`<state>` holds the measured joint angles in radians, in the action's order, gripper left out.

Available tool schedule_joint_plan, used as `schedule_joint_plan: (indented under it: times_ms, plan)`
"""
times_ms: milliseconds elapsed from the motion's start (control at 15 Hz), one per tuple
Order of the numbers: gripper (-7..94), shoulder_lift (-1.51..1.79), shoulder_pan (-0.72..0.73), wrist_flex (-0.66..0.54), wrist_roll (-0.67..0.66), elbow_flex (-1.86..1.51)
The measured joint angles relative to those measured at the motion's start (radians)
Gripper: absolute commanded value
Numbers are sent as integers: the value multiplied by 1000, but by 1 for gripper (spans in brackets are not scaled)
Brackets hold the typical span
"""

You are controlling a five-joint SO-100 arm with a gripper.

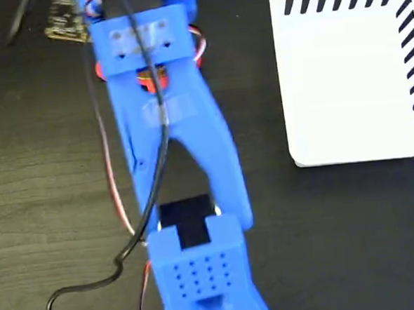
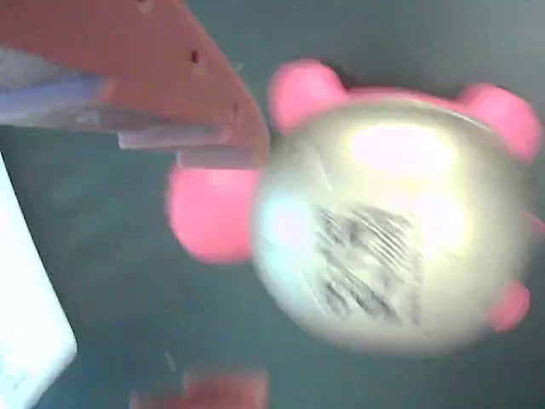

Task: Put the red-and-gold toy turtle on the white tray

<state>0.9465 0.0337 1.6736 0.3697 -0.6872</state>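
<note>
The wrist view is blurred. The red-and-gold toy turtle point(image 2: 392, 230) fills its right half, gold shell up with a dark printed mark, lying on the dark table. Its red head point(image 2: 209, 213) lies in the gap between my fingers. My gripper point(image 2: 217, 268) stands open: the upper finger point(image 2: 170, 77) reaches to the shell's edge, and only the tip of the lower finger point(image 2: 209, 388) shows at the bottom. A corner of the white tray point(image 2: 25, 332) shows at the left edge. In the fixed view the white tray point(image 1: 350, 83) lies at the top right, and the blue arm point(image 1: 176, 164) hides the turtle and the gripper.
The table is dark wood. A small circuit board point(image 1: 65, 23) lies at the top left in the fixed view. Black and red cables point(image 1: 118, 202) trail along the arm's left side down to the bottom edge.
</note>
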Motion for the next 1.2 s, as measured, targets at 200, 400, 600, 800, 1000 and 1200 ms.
schedule_joint_plan:
  times_ms: [200,400,600,800,1000,1200]
  plan:
    - [45,-49,20,21,17,6]
    - [54,-78,35,37,58,34]
    - [56,-97,32,49,80,51]
    - [56,-147,32,67,80,100]
    - [62,-202,32,67,69,140]
    - [62,-253,32,67,69,153]
